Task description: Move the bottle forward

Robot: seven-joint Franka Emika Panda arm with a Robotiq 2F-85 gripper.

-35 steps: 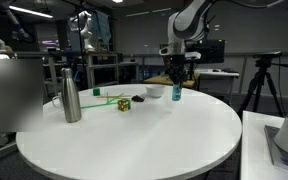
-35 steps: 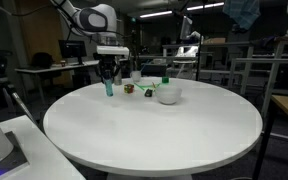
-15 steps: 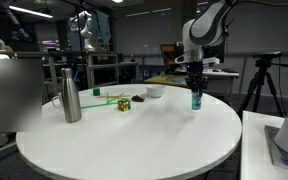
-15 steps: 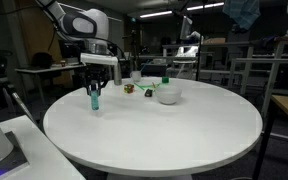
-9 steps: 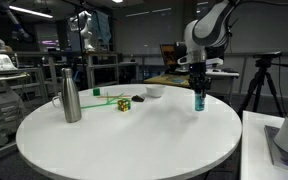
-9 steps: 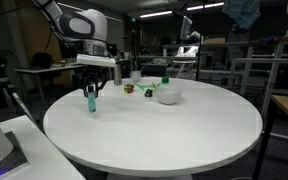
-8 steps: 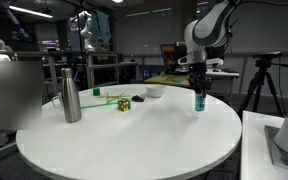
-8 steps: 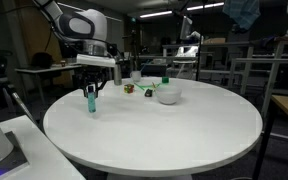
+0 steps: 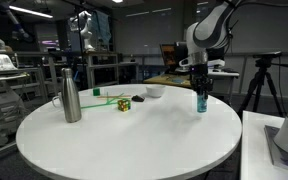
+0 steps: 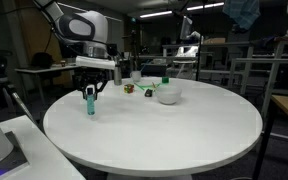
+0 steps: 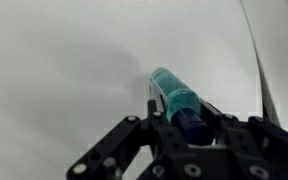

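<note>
The small teal-blue translucent bottle (image 9: pixel 200 102) stands upright near the table's edge in both exterior views (image 10: pixel 89 104). My gripper (image 9: pixel 200 91) comes down from above and is shut on its upper part (image 10: pixel 90 94). I cannot tell whether its base touches the white round table (image 9: pixel 134 140) or hangs just above it. In the wrist view the bottle (image 11: pixel 174 97) sticks out between my fingers (image 11: pixel 149 118), and its near end looks dark blue in my gripper (image 11: pixel 187 122).
A tall silver steel flask (image 9: pixel 71 93) stands across the table. A small multicoloured cube (image 9: pixel 125 103) and a white bowl (image 9: pixel 154 91) sit toward the far side; the bowl also shows in an exterior view (image 10: pixel 168 94). Lab desks and equipment surround the table.
My gripper has carried the bottle from near the bowl out toward the table's edge. Over the last second it moved only a little further and slightly lower.
</note>
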